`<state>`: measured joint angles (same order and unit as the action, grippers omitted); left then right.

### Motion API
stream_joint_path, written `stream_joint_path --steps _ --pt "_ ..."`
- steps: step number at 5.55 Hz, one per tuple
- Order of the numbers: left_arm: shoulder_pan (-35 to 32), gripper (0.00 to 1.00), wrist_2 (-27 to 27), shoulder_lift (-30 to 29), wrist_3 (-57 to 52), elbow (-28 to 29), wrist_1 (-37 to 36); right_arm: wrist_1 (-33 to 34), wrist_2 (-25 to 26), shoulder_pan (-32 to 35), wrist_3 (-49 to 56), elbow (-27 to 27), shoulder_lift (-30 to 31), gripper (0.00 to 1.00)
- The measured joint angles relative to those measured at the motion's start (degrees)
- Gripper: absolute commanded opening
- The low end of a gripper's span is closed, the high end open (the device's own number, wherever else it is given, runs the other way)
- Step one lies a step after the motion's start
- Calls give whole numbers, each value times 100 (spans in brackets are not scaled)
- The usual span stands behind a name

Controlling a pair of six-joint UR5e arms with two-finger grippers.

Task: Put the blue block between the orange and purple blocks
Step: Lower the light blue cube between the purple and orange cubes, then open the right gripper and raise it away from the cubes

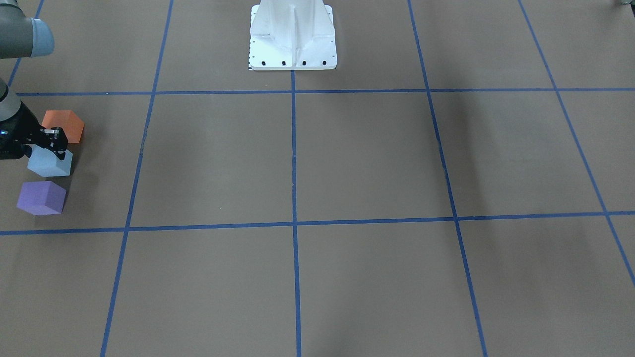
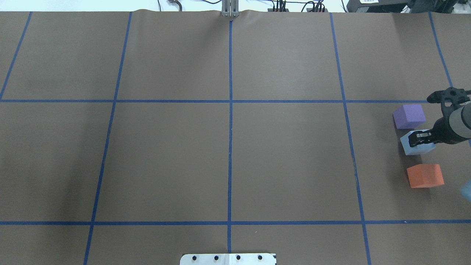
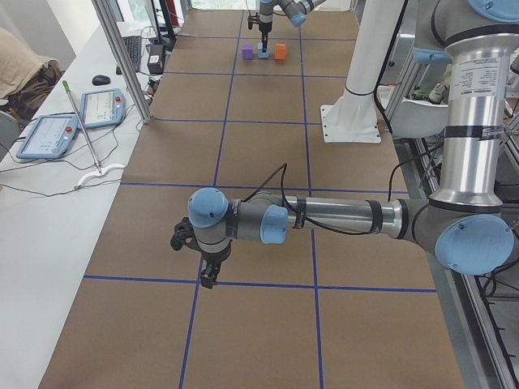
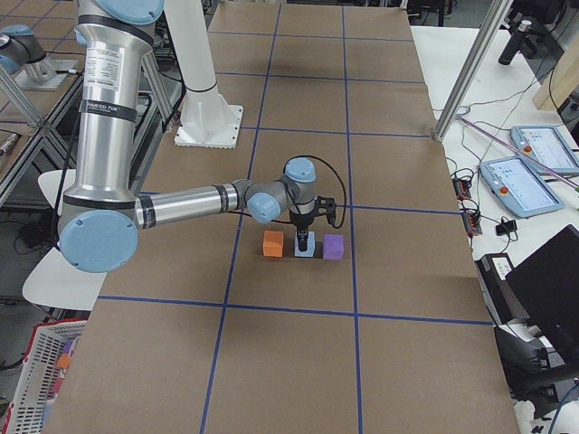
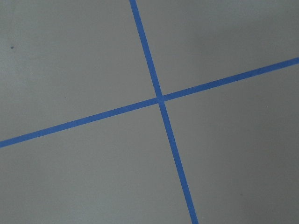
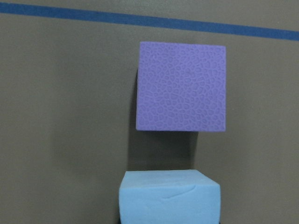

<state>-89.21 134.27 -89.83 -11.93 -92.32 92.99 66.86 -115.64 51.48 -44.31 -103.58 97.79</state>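
The light blue block (image 2: pixel 417 148) sits on the table between the purple block (image 2: pixel 409 116) and the orange block (image 2: pixel 425 176), in a row at the table's far right. The front view shows the blue block (image 1: pixel 47 166), the orange block (image 1: pixel 64 124) and the purple block (image 1: pixel 41 197). My right gripper (image 2: pixel 419 137) points straight down, its fingers opening at the blue block's top. The right wrist view shows the blue block (image 6: pixel 169 198) close below and the purple block (image 6: pixel 181 86) beyond. My left gripper (image 3: pixel 209 279) hovers over a tape crossing; I cannot tell its state.
The white robot base (image 1: pixel 292 39) stands at the middle of the robot's side. Blue tape lines (image 2: pixel 230 110) divide the brown table into squares. A side bench holding tablets (image 3: pixel 49 134) and cables runs along the far edge.
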Motion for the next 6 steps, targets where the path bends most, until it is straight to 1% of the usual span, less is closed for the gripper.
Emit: stream_joint_path --steps 2,3,4,5,6 --pt "0 100 -19 7 -16 -11 0 -3 -6 -4 -32 -127 -33 99" --pt "0 100 -29 16 -25 -11 0 30 -193 161 26 -304 -27 99" --pt "-1 100 -40 38 -37 -4 23 98 -601 672 412 -417 -2 99" --pt "-6 100 -34 83 -43 24 61 422 -1073 1448 1345 -419 21 99" --pt "-11 100 -13 131 -40 42 73 1160 -1362 2264 2703 -374 2 99"
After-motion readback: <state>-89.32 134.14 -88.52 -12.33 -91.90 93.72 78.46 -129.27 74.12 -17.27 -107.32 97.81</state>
